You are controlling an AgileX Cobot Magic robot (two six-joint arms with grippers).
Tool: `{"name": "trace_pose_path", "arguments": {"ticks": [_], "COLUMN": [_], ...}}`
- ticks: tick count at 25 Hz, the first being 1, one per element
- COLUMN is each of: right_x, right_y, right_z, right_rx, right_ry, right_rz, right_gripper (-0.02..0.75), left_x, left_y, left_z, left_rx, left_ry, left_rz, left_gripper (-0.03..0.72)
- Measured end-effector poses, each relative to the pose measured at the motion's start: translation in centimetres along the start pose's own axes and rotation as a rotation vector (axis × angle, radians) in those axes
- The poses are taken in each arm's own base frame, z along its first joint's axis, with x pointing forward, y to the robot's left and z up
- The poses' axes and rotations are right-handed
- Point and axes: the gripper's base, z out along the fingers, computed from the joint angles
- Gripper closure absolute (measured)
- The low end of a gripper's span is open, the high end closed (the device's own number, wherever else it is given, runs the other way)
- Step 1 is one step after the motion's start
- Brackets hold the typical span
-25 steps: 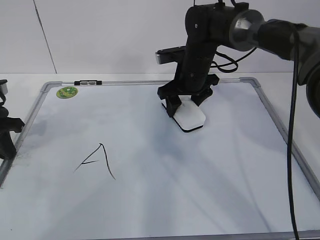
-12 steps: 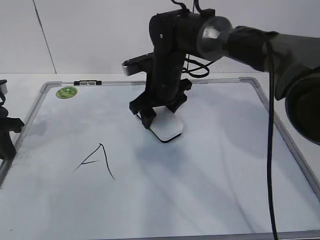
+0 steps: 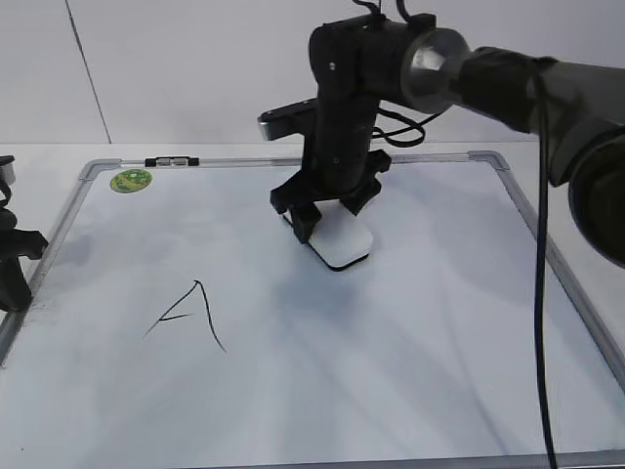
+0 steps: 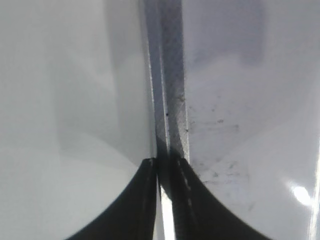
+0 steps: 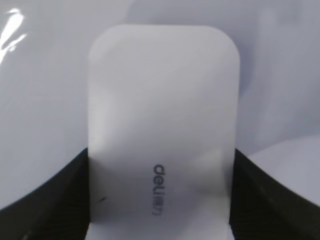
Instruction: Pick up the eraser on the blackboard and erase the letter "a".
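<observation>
The white eraser rests flat on the blackboard near its upper middle. My right gripper is shut on the eraser from above. In the right wrist view the eraser fills the space between the two jaws, its grey lettering showing. No small lowercase "a" shows on the board; it is hidden or out of view. My left gripper stands at the board's left edge, and its jaws are closed together over the grey frame.
A larger capital "A" is drawn on the left half of the board. A round green sticker and a small black-and-clear marker lie at the upper left of the frame. The right arm's cables hang over the board's right side.
The right gripper slid the eraser left across the board, then back a little to the right and farther away. The left gripper has not moved.
</observation>
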Motion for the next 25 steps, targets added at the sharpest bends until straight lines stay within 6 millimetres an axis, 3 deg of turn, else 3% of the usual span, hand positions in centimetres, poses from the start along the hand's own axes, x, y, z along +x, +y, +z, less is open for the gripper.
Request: {"name": "trace_pose_path", "arguments": {"ticks": [5, 9, 19, 25], "right_x": [0.5, 0.8, 1.1, 1.5], "right_y": [-3.9, -5.8, -7.2, -8.1], "right_z": [0.0, 0.0, -0.1, -2.2], "right_rx": [0.021, 0.029, 0.056, 0.102], "right_ry": [0.003, 0.003, 0.003, -0.007], "right_rz": [0.075, 0.111, 0.129, 0.130], "right_gripper": [0.195, 0.195, 0.195, 0.195], "left_x": [0.0, 0.0, 0.0, 0.0], "left_y": [0.0, 0.0, 0.0, 0.0], "left_z": [0.0, 0.0, 0.0, 0.0], "left_rx": [0.000, 0.000, 0.000, 0.000], "left_ry": [0.000, 0.000, 0.000, 0.002], "left_rz": [0.000, 0.000, 0.000, 0.000], "left_gripper": [0.617, 0.617, 0.617, 0.617]}}
